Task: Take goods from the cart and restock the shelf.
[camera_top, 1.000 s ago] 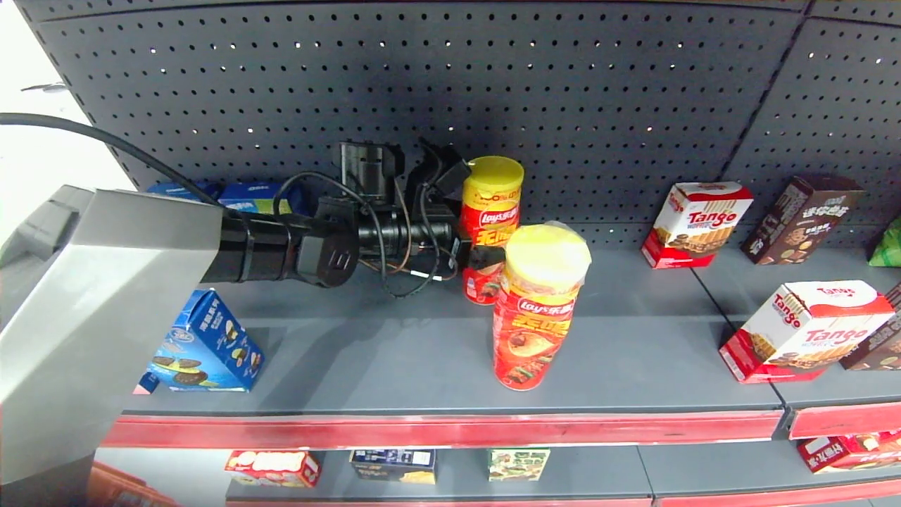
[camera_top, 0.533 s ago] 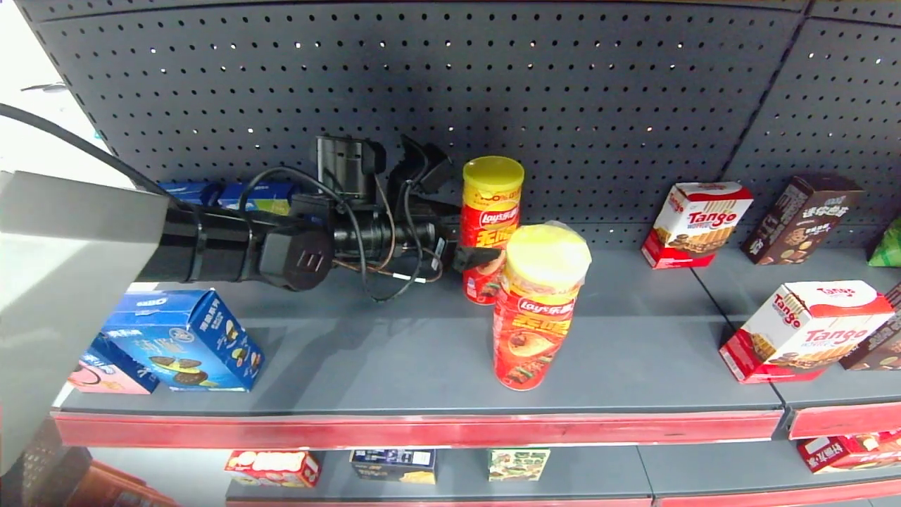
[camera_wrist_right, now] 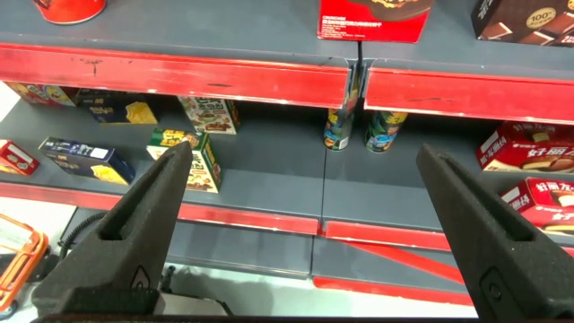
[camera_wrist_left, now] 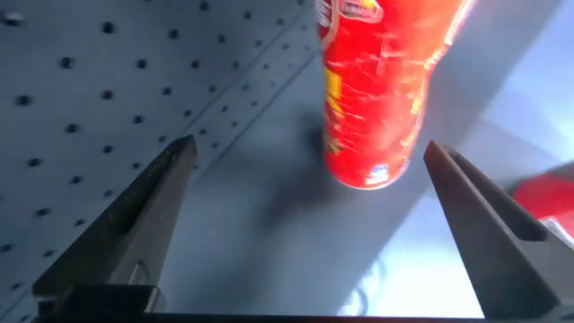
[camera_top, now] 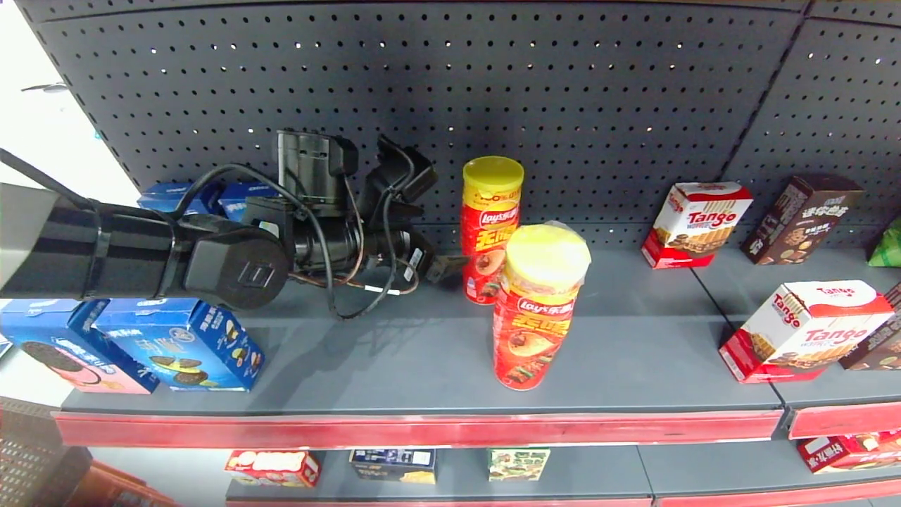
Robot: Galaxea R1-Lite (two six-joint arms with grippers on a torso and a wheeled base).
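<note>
A grey shelf (camera_top: pixel 394 366) runs before a pegboard wall (camera_top: pixel 563 105). The rear chip can (camera_top: pixel 490 225) stands upright behind the front can (camera_top: pixel 538 310). The left tool (camera_wrist_left: pixel 309 148) sits just beside the rear can, fingers spread and empty. It has already backed off without clipping either can.

This is a shop aisle. A grey metal shelf (camera_top: pixel 394 352) with a red plastic price strip (camera_top: pixel 422 428) along its front edge stands against a dark grey perforated metal back panel (camera_top: pixel 493 84). Packaged snacks face outward on it: red cylindrical crisp cans with yellow lids (camera_top: pixel 538 310), white-and-red cardboard wafer boxes (camera_top: pixel 802 331) and blue cardboard biscuit boxes (camera_top: pixel 190 345). Lower grey shelves (camera_wrist_right: pixel 404 179) carry more boxed goods behind the same red strips.
</note>
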